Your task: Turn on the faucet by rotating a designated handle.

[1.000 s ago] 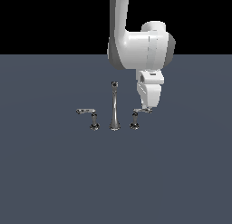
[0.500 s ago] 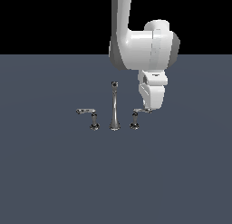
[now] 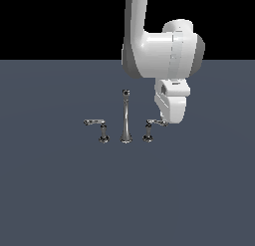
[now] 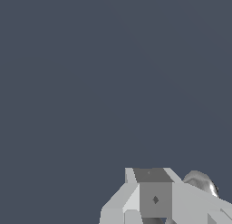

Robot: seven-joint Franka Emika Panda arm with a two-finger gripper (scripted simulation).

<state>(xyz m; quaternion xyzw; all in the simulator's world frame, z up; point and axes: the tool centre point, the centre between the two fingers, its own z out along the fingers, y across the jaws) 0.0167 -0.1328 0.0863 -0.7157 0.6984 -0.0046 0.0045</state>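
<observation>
The faucet [image 3: 126, 118] stands at frame centre of the exterior view, on the grey floor [image 3: 60, 190]. The handle [image 3: 149, 129] is the post just right of the spout; its lever points toward the exterior view's right. The gripper [image 3: 168, 121] sits at the lever's outer end, touching or just beside it; contact cannot be confirmed. Whether the claw is open or closed cannot be told from either view. The wrist view shows only gripper body and a chrome patch at lower right.

Status, as judged: approach complete; rotation not yet evident. Remaining: push the lever round.
</observation>
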